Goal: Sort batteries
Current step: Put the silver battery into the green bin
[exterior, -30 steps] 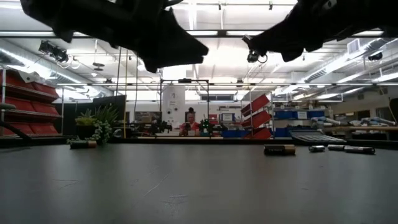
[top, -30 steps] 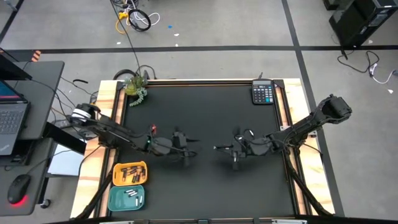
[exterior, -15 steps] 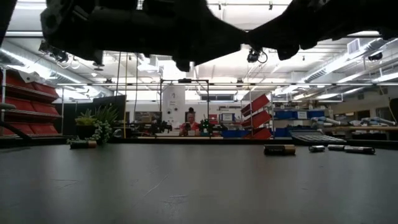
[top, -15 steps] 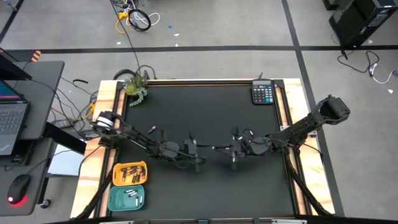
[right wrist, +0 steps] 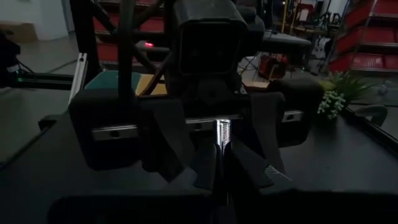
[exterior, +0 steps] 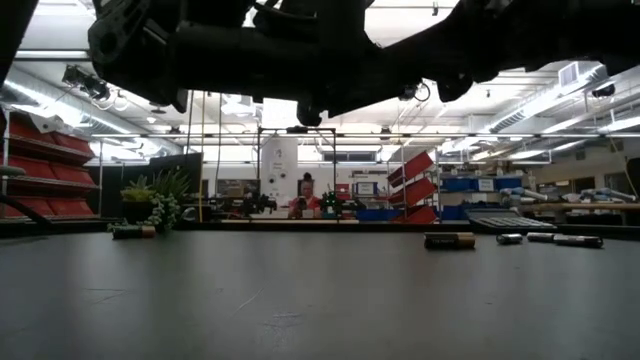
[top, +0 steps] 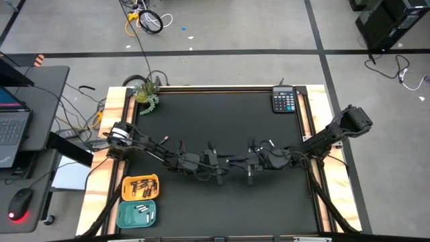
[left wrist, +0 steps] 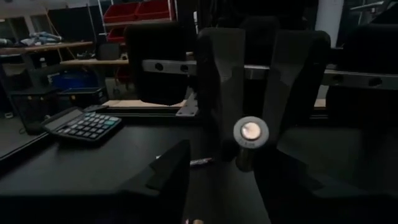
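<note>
Bench (top: 222, 117): black top, calculator (top: 284, 101) at a far corner.

Right hand (top: 243, 165): well apart from the calculator, out over the middle of the bench. Fingers pressed together, pinching one silvery battery (left wrist: 250, 132), its round end pointing straight at the left hand.

Left hand (top: 225, 166): tip to tip with the right hand, on the side away from the calculator. Fingers (left wrist: 166, 177) spread, one on each side of the battery; contact with it cannot be told.

Loose batteries (exterior: 450, 240): one dark with a copper end and a few slim ones, lying on the bench under the right arm; one more (exterior: 132, 231) far from it, by the plant (top: 146, 94).

Orange tray (top: 140, 187): on the black top, at the corner diagonally opposite the calculator; dark batteries inside.

Teal tray (top: 137, 214): touching the orange tray on the side farther from the calculator; pale batteries inside.
</note>
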### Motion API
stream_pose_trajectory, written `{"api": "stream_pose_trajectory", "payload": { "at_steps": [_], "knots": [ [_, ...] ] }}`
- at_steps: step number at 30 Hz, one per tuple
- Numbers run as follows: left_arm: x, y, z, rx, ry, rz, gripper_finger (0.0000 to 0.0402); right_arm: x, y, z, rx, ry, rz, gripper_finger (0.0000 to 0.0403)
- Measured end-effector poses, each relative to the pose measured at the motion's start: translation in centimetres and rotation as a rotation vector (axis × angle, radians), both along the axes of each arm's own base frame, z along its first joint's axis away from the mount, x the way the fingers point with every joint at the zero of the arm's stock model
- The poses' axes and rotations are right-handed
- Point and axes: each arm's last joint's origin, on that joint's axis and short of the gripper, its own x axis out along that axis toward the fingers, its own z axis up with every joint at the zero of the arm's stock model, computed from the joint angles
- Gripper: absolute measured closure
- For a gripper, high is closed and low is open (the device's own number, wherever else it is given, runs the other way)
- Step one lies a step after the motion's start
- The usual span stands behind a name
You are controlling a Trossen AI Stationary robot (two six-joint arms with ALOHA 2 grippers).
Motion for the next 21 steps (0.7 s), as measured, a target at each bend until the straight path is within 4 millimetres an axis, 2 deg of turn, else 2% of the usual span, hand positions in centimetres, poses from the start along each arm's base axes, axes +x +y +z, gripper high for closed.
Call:
{"api": "stream_pose_trajectory", "payload": {
  "at_steps": [5,11,16,21],
  "knots": [
    [-0.02,0.02,-0.15,0.001,0.015,0.02,0.0261,0.23,0.07,-0.43,0.006,-0.002,-0.005,0.0373],
    [-0.03,0.02,-0.27,-0.007,0.021,0.025,0.0366,0.24,0.04,-0.66,0.01,0.016,-0.016,0.0373],
    [-0.03,0.04,-0.42,-0.025,0.03,0.027,0.0367,0.22,0.04,-0.89,0.029,0.043,-0.016,0.0359],
    [0.04,0.48,-0.57,-0.045,0.038,0.057,0.0367,0.16,-0.07,-0.94,0.041,0.043,-0.048,0.031]
  ]
}}
